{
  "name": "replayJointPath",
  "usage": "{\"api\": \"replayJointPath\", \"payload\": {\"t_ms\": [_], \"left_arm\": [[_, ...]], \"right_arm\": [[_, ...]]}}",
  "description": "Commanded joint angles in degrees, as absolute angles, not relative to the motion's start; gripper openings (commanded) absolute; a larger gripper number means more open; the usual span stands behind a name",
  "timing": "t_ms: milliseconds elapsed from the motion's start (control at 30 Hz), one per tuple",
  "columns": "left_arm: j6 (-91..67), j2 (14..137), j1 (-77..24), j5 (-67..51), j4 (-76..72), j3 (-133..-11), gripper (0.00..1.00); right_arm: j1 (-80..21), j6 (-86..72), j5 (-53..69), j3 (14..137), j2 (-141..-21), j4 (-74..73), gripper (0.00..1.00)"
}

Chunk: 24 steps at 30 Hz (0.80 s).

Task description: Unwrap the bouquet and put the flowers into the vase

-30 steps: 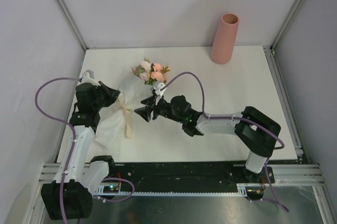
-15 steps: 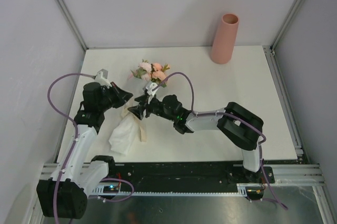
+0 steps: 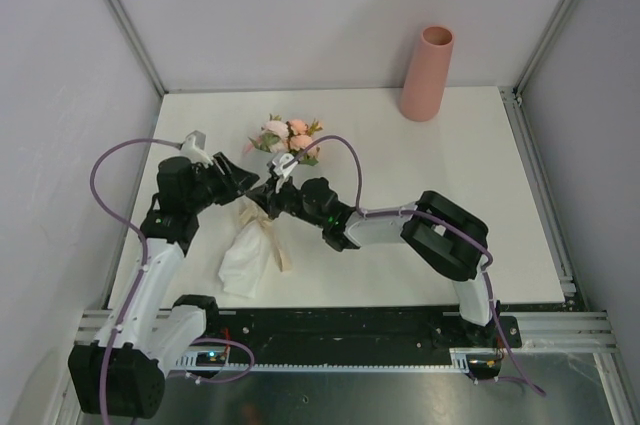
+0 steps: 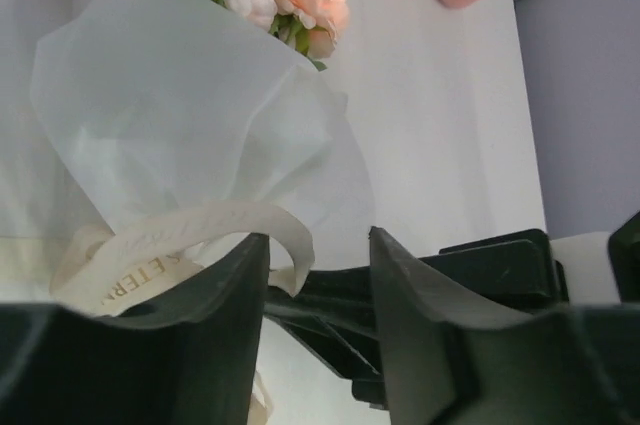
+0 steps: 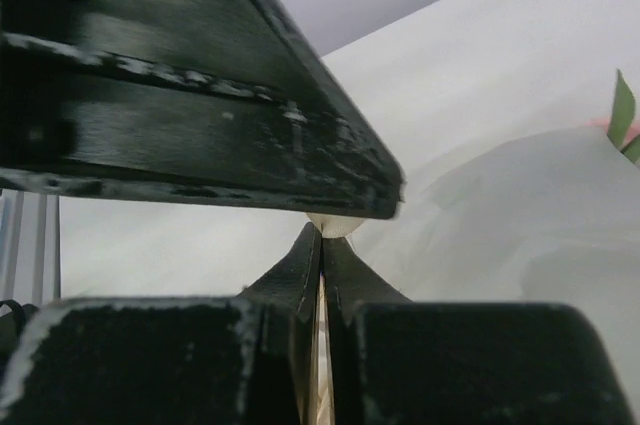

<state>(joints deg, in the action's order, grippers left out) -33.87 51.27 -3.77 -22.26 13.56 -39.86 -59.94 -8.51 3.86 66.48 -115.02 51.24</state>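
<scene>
**Top external view.** The bouquet (image 3: 248,255) lies on the table (image 3: 376,194). Its flowers (image 3: 288,137) point far and its paper tail points near-left. The vase (image 3: 427,73) stands upright at the far right, well apart and empty. The left gripper (image 3: 240,185) and right gripper (image 3: 266,197) meet at the cone's waist, where the ribbon (image 3: 279,250) binds the wrap.

**Left wrist view.** The jaws are spread. The ribbon loop sits beside one finger and is not clamped, which suggests a release.

**Right wrist view.** The jaws are pressed together on a thin cream strip, apparently the ribbon. This grip is probably for pulling the tie loose.
</scene>
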Motion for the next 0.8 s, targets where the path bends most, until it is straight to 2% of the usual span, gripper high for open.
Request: {"api": "replayJointPath", "payload": {"t_ms": [0, 67, 133, 433, 533, 767], "left_arm": [[-33.5, 47.1, -4.1, -18.4, 14.2, -40.2, 0.57], [-33.4, 45.2, -4.1, -16.5, 16.3, -39.3, 0.66], [-33.3, 43.4, -4.1, -16.1, 18.3, -38.1, 0.69], [-37.1, 34.6, -4.1, -15.0, 24.6, -29.6, 0.65], [-40.9, 32.2, -4.3, -13.4, 24.2, -24.8, 0.68], [-44.0, 33.6, -8.2, -10.0, 23.0, -21.4, 0.68]], "right_arm": [[-58.2, -12.4, 2.5, 68.8, -113.8, 51.3, 0.01], [-57.6, -14.1, 2.4, 68.5, -112.8, 50.2, 0.00], [-57.2, -15.2, 2.1, 68.1, -112.1, 49.6, 0.00], [-56.8, -19.5, 0.5, 66.9, -108.9, 48.8, 0.00], [-56.7, -20.4, 0.1, 66.9, -107.9, 48.3, 0.00], [-56.5, -21.4, 0.0, 66.9, -107.1, 47.8, 0.00]]}}
